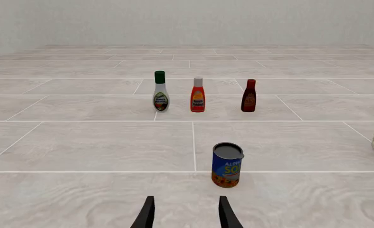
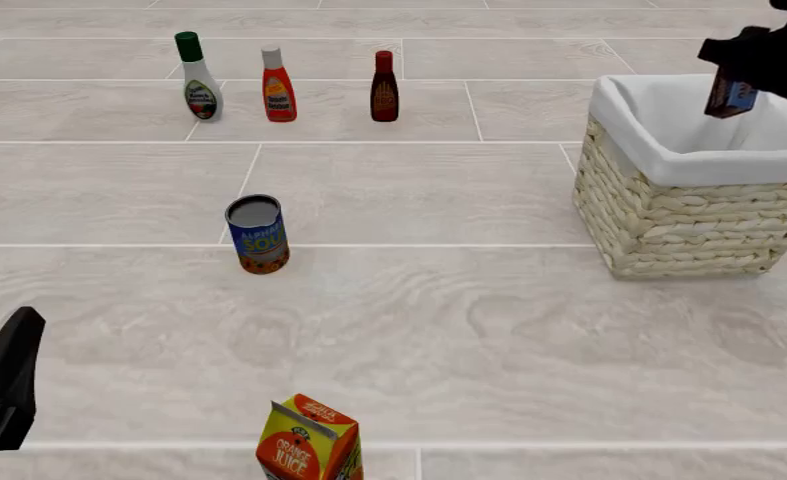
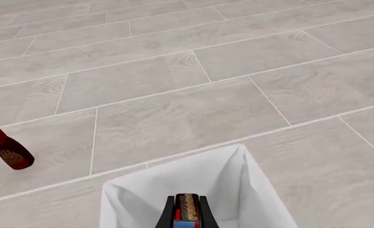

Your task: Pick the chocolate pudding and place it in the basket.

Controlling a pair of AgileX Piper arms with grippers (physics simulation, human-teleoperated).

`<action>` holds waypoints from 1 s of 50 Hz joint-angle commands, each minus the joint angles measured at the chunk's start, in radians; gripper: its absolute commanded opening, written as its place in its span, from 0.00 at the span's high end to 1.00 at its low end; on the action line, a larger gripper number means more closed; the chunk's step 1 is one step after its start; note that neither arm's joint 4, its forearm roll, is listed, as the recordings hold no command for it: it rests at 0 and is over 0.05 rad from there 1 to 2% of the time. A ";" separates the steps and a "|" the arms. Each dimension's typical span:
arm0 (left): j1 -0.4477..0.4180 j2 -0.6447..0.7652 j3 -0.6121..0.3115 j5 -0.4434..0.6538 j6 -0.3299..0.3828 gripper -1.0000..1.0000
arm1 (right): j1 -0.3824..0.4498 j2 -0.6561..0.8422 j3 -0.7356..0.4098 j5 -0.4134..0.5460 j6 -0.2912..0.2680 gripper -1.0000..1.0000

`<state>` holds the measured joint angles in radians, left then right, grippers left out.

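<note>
The chocolate pudding (image 2: 732, 98), a small dark box with a blue band, hangs in the air above the far right part of the basket (image 2: 673, 215). My right gripper (image 2: 731, 84) is shut on it. In the right wrist view the pudding (image 3: 187, 206) sits between the two fingers, with the basket's white cloth lining (image 3: 237, 190) directly below. My left gripper (image 2: 20, 330) is low at the near left, far from the basket. Its fingers (image 1: 147, 214) stand open and hold nothing.
A blue-labelled soup can (image 2: 257, 233) stands mid-left, just ahead of the left gripper (image 1: 187, 216). An orange juice carton (image 2: 309, 440) is at the near edge. At the back left three bottles stand in a row: white (image 2: 200, 80), red (image 2: 278, 88) and dark red (image 2: 384, 90).
</note>
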<state>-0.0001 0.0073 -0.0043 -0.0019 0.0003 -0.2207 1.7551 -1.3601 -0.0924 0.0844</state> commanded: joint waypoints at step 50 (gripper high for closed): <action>0.000 0.000 0.000 0.000 0.000 0.00 | -0.012 0.035 -0.008 0.031 0.021 1.00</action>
<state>0.0000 0.0073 -0.0043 -0.0019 0.0003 -0.2304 1.7873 -1.3659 -0.0656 0.0919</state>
